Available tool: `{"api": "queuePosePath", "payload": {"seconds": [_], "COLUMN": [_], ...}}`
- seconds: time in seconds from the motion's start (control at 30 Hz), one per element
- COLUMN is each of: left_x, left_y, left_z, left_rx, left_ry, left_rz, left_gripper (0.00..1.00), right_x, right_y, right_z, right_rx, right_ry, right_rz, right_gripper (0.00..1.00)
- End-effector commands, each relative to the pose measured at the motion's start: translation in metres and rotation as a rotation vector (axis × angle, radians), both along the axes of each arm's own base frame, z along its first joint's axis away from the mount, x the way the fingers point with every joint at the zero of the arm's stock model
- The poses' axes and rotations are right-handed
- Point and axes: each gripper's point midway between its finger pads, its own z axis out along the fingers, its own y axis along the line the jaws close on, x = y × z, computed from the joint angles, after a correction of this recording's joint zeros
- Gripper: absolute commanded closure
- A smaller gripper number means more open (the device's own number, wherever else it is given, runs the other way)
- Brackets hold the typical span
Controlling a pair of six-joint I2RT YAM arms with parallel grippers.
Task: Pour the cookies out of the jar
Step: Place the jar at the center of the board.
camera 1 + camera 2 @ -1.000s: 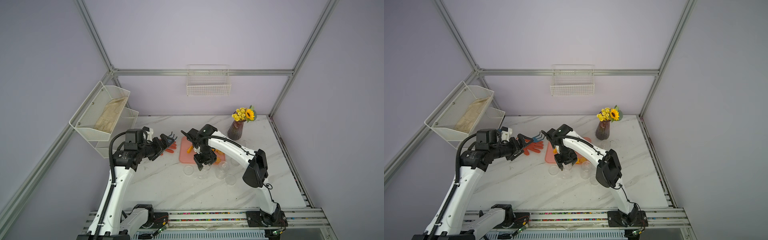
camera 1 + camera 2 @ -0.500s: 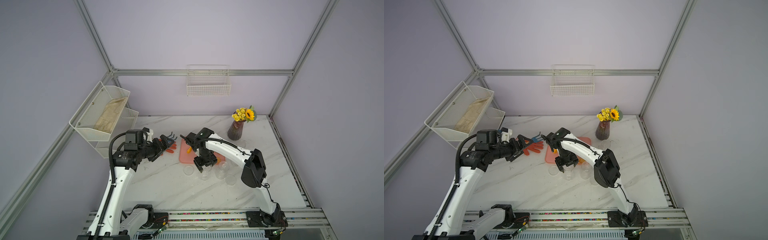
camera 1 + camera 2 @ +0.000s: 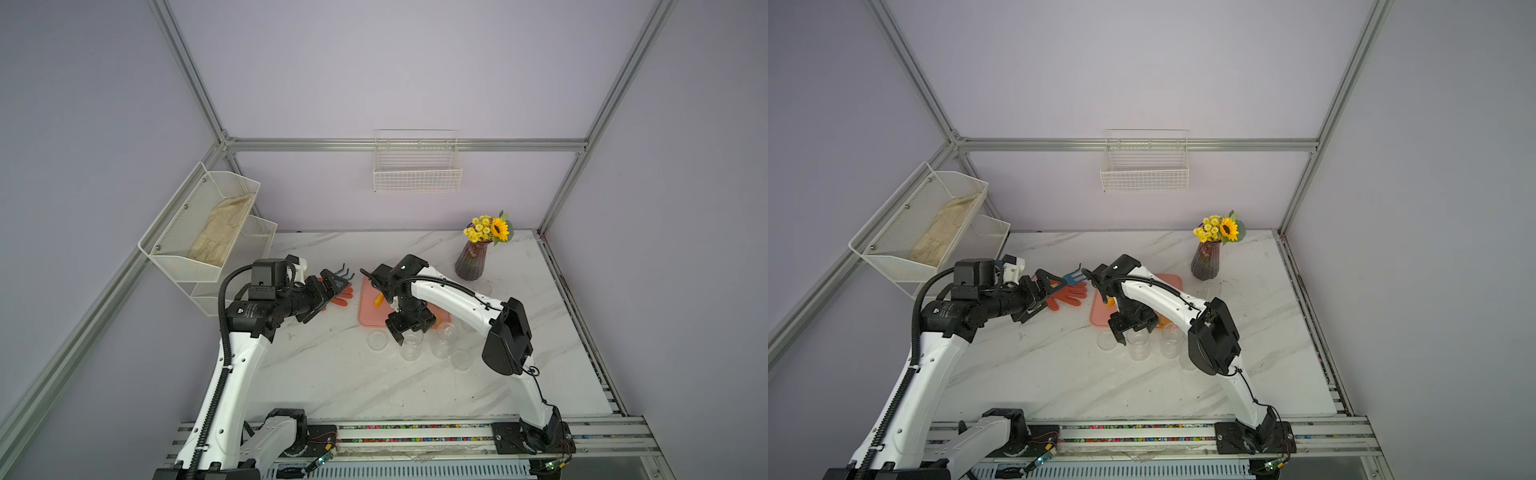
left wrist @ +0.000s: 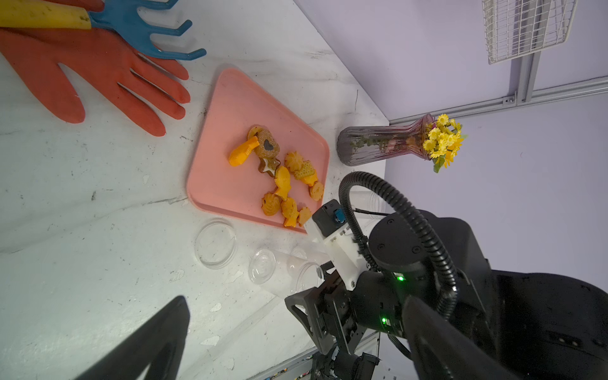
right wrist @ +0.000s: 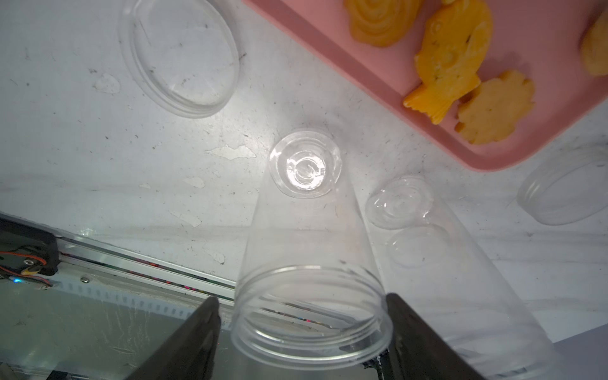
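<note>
Two clear plastic jars nearest the front of the white marble counter (image 3: 332,374), side by side, upright, mouths up, nothing inside either. Around the left jar (image 5: 309,230), the right claw (image 5: 301,302): clamped on it a second ago, now parted, a sliver of daylight at one finger (image 5: 197,329), the opposite finger close against the threaded rim. Read as a release: jar back on its base, grip let go. Just right of it, the second clear jar (image 5: 460,269), close beside that opposite finger. Left of the pair, a clear round lid (image 5: 179,59) flat on the counter.

Just beyond the jars, a pink rectangular tray (image 4: 230,108) with the cookies (image 4: 283,177) – orange-yellow biscuits in flower, fish and waffle shapes, one brown-topped with a dark heart – all scattered on the tray, none in a jar. Pouring judged finished; only a clean, straight lift of the right claw remaining, with care not to knock the light empty jar over.

Further left and farther back, the left claw (image 3: 322,297) spread wide, holding nothing, unmoved over the last second, near an orange rubber glove (image 4: 98,72) and a blue plastic hand rake with a yellow handle (image 4: 141,29). At the far right, a dark ribbed glass vase of yellow flowers (image 3: 471,266). On the far wall, a white wire basket (image 3: 417,174).
</note>
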Motion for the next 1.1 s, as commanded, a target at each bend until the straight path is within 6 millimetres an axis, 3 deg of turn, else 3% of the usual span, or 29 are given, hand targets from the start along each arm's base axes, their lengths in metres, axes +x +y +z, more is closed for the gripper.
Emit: {"api": "queuePosePath", "payload": {"seconds": [0.0,0.1,0.17,0.23,0.33,0.53,0.63,0.73,0.83,0.93,1.07], "left_x": [0.006,0.009,0.011,0.013,0.017,0.027,0.034,0.039,0.045,0.048,0.059], "left_y": [0.004,0.010,0.019,0.031,0.058,0.109,0.126,0.140,0.148,0.161,0.169], "left_z": [0.027,0.027,0.028,0.030,0.028,0.006,-0.009,-0.031,-0.052,-0.061,-0.071], "left_rx": [0.026,0.061,0.106,0.173,0.298,0.478,0.553,0.649,0.745,0.831,0.928], "left_ry": [-0.091,-0.092,-0.095,-0.112,-0.123,-0.117,-0.148,-0.175,-0.237,-0.308,-0.352], "left_rz": [-0.003,0.022,0.057,0.101,0.210,0.448,0.521,0.555,0.549,0.592,0.585], "left_gripper": [0.00,0.00,0.00,0.00,0.00,0.00,0.00,0.00,0.00,0.00,0.00], "right_x": [0.023,0.061,0.087,0.112,0.136,0.149,0.146,0.155,0.169,0.180,0.191], "right_y": [0.001,-0.010,-0.035,-0.076,-0.147,-0.304,-0.361,-0.382,-0.385,-0.391,-0.393], "right_z": [0.050,0.109,0.143,0.166,0.177,0.154,0.132,0.093,0.059,0.044,0.001], "right_rx": [0.086,0.230,0.294,0.330,0.312,0.267,0.252,0.248,0.338,0.399,0.341], "right_ry": [-0.131,-0.285,-0.383,-0.455,-0.530,-0.616,-0.685,-0.731,-0.863,-1.078,-1.108], "right_rz": [-0.033,-0.107,-0.173,-0.275,-0.451,-0.914,-1.088,-1.147,-1.157,-1.103,-0.971], "right_gripper": [0.19,0.16,0.13,0.08,0.03,0.02,0.02,0.03,0.02,0.03,0.03]}}
